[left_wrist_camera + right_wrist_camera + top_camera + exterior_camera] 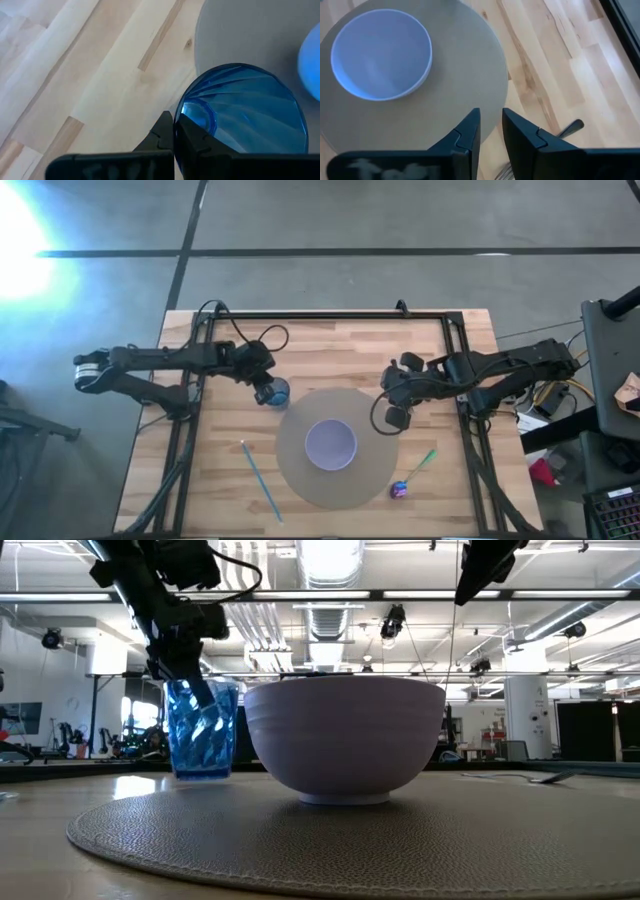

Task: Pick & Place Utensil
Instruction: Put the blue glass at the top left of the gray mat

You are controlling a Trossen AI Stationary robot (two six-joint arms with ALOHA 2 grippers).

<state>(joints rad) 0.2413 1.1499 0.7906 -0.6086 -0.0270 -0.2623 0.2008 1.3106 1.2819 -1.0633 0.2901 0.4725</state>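
Looks like the reach-for-the-utensil step: right gripper [397, 417] hanging over the mat's [300, 470] right side, fingers parted a little and empty, whisk [414, 473] lying nearer the table's [330, 345] front right corner. Left gripper [268, 388] pinched shut on the blue cup's [277, 391] rim just off the mat. Next up, probably swinging right toward the whisk handle, opening wider, dropping down.

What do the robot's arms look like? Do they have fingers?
Both arms are dark and thin, with black cables looping along them. The left arm has a white end piece. Each gripper, left and right, has two flat, black, pointed fingers.
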